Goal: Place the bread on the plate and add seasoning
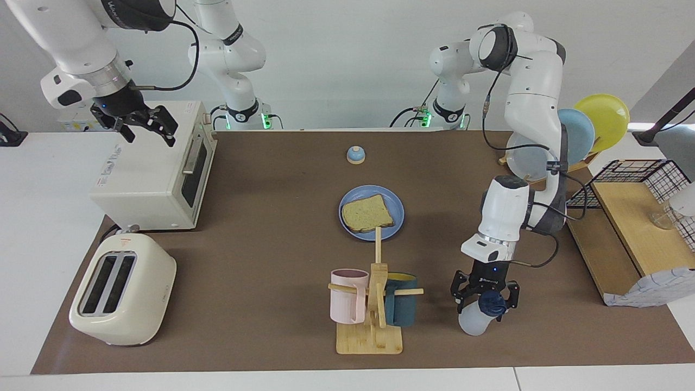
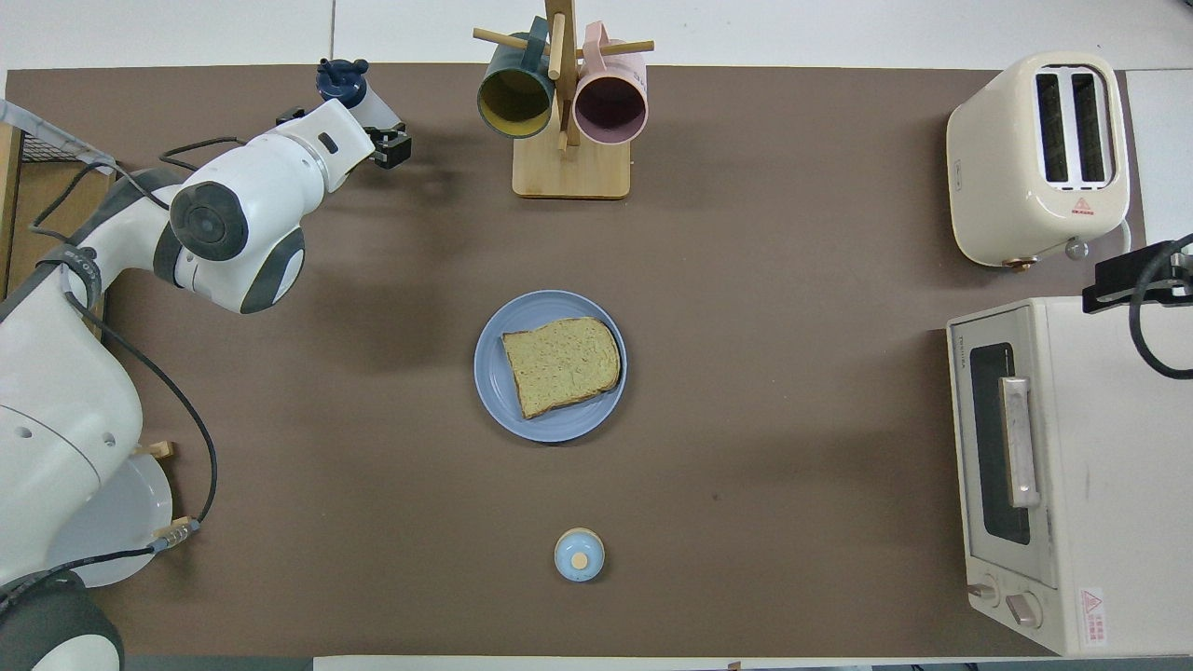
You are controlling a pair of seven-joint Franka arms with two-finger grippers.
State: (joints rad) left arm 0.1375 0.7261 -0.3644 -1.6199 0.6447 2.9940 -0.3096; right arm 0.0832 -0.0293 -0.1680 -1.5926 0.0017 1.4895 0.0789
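The bread (image 1: 368, 213) lies flat on the blue plate (image 1: 395, 225) in the middle of the table; both also show in the overhead view, the bread (image 2: 562, 363) on the plate (image 2: 494, 382). The seasoning bottle (image 1: 473, 323) stands beside the mug rack, toward the left arm's end, with its navy cap (image 2: 340, 79) up. My left gripper (image 1: 487, 302) is down at the cap with a finger on each side, open, with a wide gap showing. My right gripper (image 1: 145, 126) waits open and empty in the air over the toaster oven.
A wooden mug rack (image 1: 371, 304) holds a pink and a teal mug. A cream toaster (image 1: 122, 290) and a white toaster oven (image 1: 157, 168) stand at the right arm's end. A small bell (image 1: 355, 155) sits nearer the robots. A plate rack (image 1: 583, 130) and a wire basket (image 1: 640, 179) stand at the left arm's end.
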